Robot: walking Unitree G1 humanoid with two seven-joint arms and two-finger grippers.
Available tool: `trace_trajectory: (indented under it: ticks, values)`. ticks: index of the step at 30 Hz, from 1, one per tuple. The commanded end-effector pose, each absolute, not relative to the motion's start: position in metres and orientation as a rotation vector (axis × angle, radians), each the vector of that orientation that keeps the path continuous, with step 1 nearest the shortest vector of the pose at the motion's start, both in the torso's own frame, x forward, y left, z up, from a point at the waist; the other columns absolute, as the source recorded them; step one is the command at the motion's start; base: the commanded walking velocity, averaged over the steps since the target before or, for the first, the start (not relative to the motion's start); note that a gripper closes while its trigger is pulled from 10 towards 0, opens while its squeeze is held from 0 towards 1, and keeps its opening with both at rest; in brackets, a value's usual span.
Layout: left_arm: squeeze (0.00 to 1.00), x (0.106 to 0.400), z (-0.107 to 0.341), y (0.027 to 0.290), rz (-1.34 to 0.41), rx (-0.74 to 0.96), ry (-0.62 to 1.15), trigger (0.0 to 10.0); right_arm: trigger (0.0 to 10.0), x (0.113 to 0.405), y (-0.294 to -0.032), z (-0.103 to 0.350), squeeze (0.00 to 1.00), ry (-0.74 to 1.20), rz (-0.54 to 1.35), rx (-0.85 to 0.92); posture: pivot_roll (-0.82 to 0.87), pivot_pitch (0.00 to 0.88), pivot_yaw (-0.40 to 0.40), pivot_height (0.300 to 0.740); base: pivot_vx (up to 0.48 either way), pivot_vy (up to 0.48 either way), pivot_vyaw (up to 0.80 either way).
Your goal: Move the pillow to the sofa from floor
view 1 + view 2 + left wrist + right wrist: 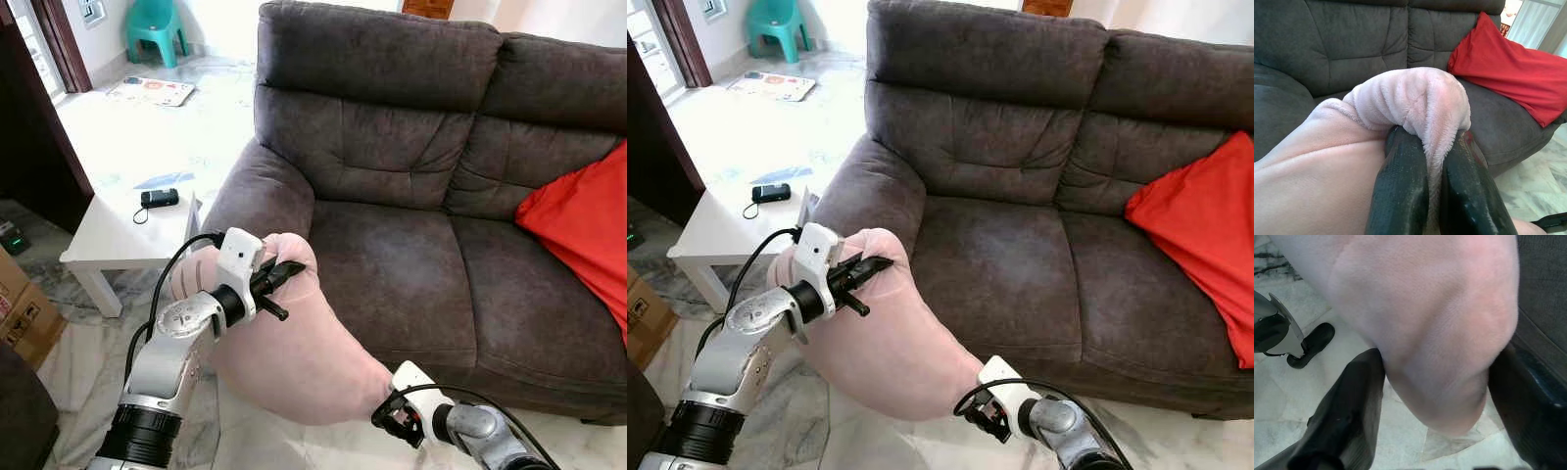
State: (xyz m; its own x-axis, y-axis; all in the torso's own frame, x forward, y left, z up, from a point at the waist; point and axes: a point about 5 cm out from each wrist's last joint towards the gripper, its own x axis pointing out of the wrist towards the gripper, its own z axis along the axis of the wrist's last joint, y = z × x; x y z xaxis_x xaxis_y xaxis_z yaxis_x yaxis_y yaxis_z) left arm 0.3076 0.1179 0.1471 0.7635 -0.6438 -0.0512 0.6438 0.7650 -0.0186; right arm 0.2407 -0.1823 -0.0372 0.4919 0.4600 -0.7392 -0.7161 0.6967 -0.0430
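Gripping a bunched fold of the pink pillow (294, 352) at its upper end, the left gripper (279, 279) has its jaws closed tight on the plush fabric, which bulges out between and above the two black fingers (1400, 196) in the left wrist view. The pillow hangs off the floor in front of the dark grey sofa (411, 166), just beside the sofa's left armrest and front edge, its top near the level of the seat cushion and its bottom near the marble floor (88, 352). The right gripper (397, 416) is at the pillow's lower corner with its jaws spread wide; in the right wrist view the rounded corner of the pillow sits between the two fingers (1352, 401), touching or nearly touching them, but whether they press on it cannot be told. A red cushion (588, 225) leans on the right part of the sofa seat. To the left of the sofa stands a white worktop (118, 230) with a small black device (159, 198) on it, and a teal plastic chair (157, 27) stands far back.
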Motion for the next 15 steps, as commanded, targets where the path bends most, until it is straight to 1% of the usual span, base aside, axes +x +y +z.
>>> trace_trajectory:
  ticks: [1,15]
  values:
    - [0.0,0.307,0.1736,0.1087,-0.745,-0.014,-0.078,10.0,0.0,0.2434,-0.1831,-0.034,0.0,0.748,0.741,-0.374,0.15,0.0,-0.131,0.74,0.0,0.0,0.0]
    - [0.0,0.3068,0.1703,0.1083,-0.748,-0.011,-0.067,10.0,0.0,0.2465,-0.1805,-0.0313,0.0,0.722,0.744,-0.374,0.14,0.0,-0.123,0.74,0.0,0.0,0.0]
